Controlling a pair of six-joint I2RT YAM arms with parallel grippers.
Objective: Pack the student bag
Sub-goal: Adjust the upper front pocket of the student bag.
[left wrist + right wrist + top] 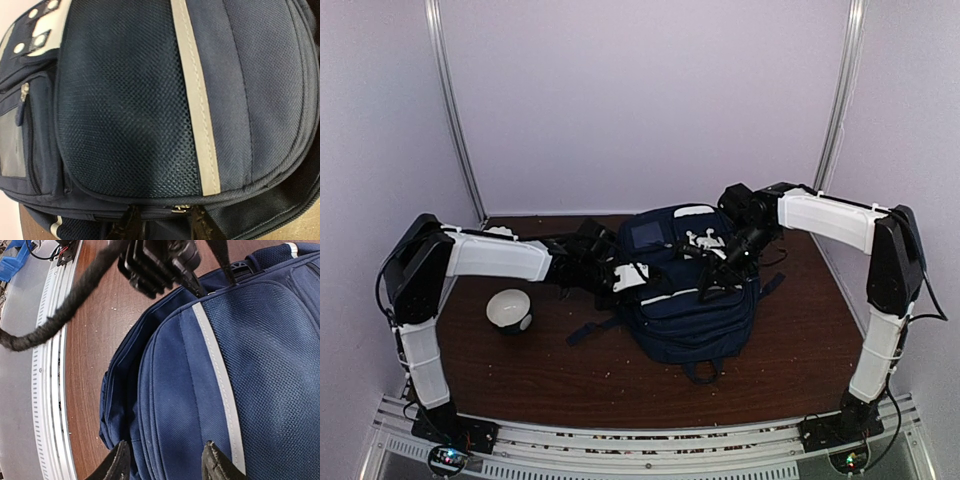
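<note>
Fabric of the student bag (690, 310), laid mid-frame on the table (520, 370), is straddled by the half-spread left hand (167, 222) and right hand (165, 455); whether it is gripped cannot be told.

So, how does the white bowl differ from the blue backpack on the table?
The student bag is large and made of navy fabric with white stripes; the bowl is small and white inside with a dark outside. The bag lies in the middle of the table; the bowl sits apart from it, on the left side. Both rest on the same brown table.
</note>
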